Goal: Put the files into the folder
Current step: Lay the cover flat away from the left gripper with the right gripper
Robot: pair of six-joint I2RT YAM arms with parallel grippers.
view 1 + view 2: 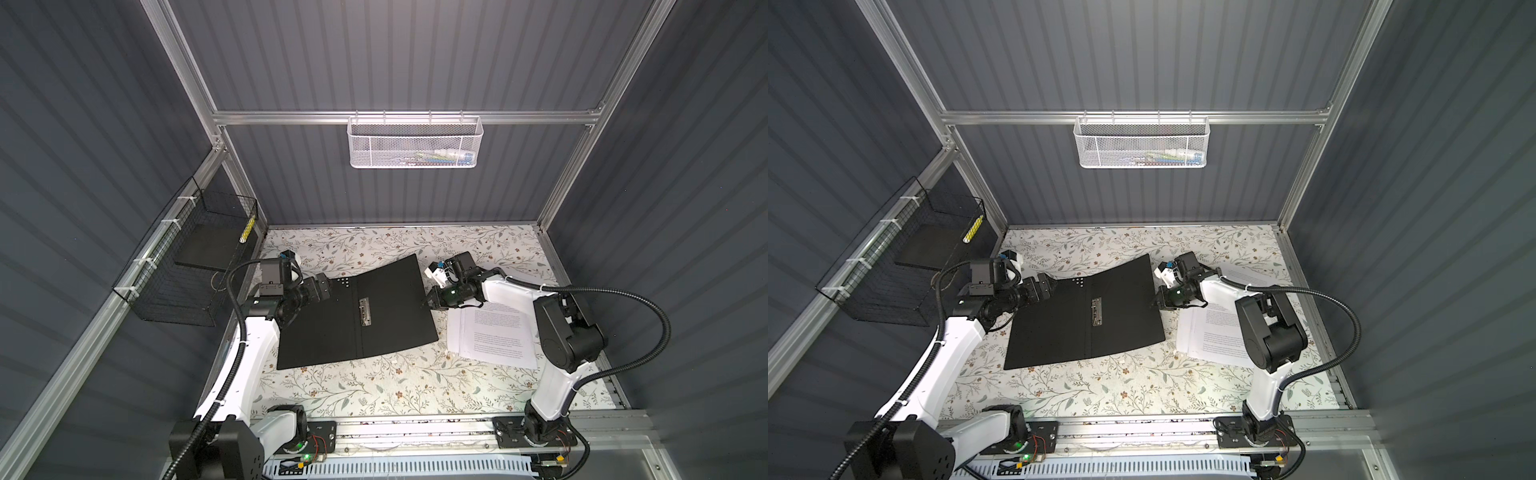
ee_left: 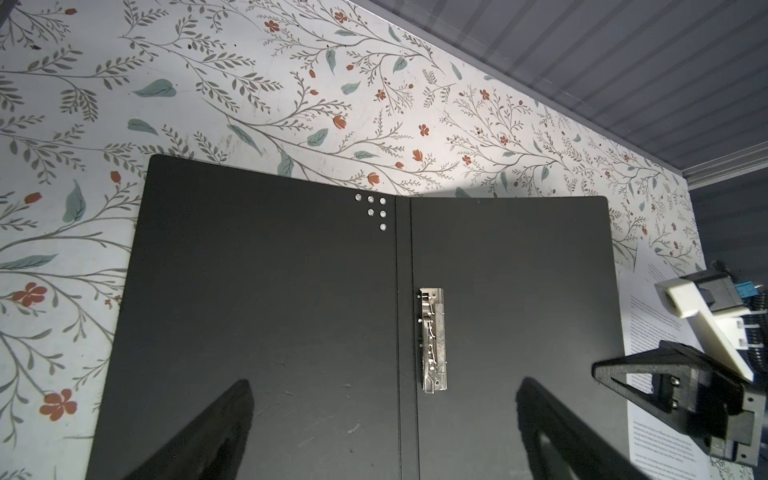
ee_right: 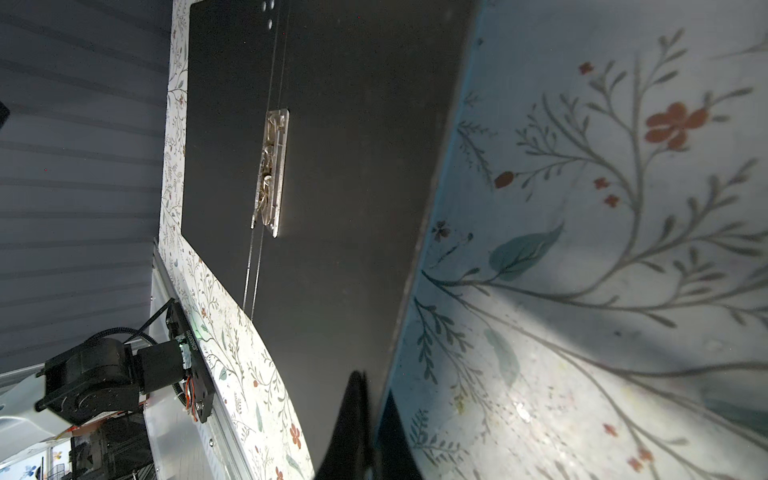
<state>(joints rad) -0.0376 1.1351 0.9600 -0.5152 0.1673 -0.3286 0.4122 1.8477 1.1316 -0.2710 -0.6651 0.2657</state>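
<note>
The folder (image 1: 357, 316) (image 1: 1084, 328) lies open on the floral table, black inside up, with its metal clip (image 2: 434, 340) beside the spine. My right gripper (image 1: 426, 303) (image 3: 374, 386) is shut on the folder's right cover edge, one finger on the black inside and one under the blue outside (image 3: 440, 199). That cover curves up a little off the table. My left gripper (image 1: 328, 286) (image 2: 384, 382) hangs open over the folder's left half, holding nothing. The files (image 1: 494, 332) (image 1: 1217, 336), white printed sheets, lie flat to the right of the folder, partly under my right arm.
A black wire basket (image 1: 183, 270) holding a black slab (image 1: 208, 245) hangs on the left wall. A white mesh basket (image 1: 415, 141) hangs high on the back wall. The arm bases sit on a metal rail (image 1: 415, 428) along the front edge.
</note>
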